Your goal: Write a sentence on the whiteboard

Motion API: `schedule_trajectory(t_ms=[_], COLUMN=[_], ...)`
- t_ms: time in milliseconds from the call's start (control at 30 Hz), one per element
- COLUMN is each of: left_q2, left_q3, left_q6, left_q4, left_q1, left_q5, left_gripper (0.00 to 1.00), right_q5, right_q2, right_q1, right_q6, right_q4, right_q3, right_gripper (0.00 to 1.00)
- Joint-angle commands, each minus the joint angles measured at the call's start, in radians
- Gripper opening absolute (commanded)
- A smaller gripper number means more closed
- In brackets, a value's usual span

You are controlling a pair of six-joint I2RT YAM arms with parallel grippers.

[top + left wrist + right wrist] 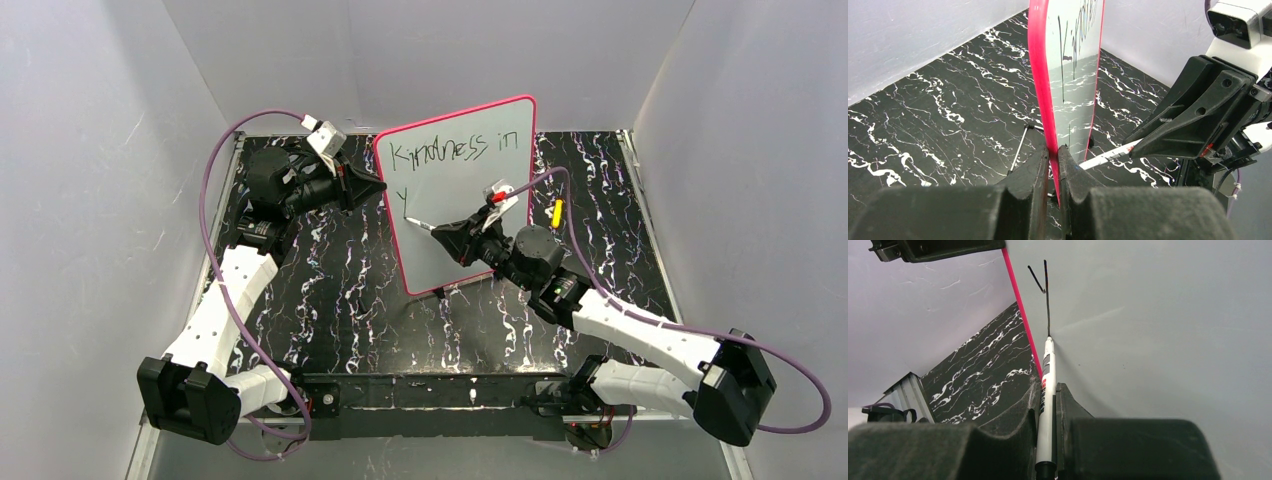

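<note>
Right claw (1048, 390) is clenched on the marker (1048, 355), its tip touching the whiteboard (1158, 340) at the y's tail. Left claw (1053, 152) pinches the board's pink edge, upright mid-tabletop (340, 290). The sentence (440, 150) reads "Kindness in y". Pressing too hard could tilt the board and smear the stroke.

Handwritten on whiteboard (452, 192): "Kindness in", below it "y".
</note>
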Motion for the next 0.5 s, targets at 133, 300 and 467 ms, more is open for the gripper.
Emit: schedule_trajectory(t_ms=[133,300,467], left_q2=[-0.017,-0.014,-0.014], left_q3=[-0.014,-0.015,-0.015], left_q6=[0.004,0.005,0.005], left_q4=[-0.035,-0.035,-0.035], left_q1=[-0.007,-0.007,-0.007], left_q5=[0.05,0.051,0.051], left_gripper=[0.0,0.0,0.0], right_q5=[0.05,0.083,0.128], right_q2=[-0.076,-0.059,-0.041], right_q1=[-0.002,-0.001,-0.002], right_q6=[0.01,-0.009,-0.031], right_q4=[0.085,0.143,0.177], right_q3=[0.014,0.017,0.022], right_gripper=[0.01,0.01,0.01])
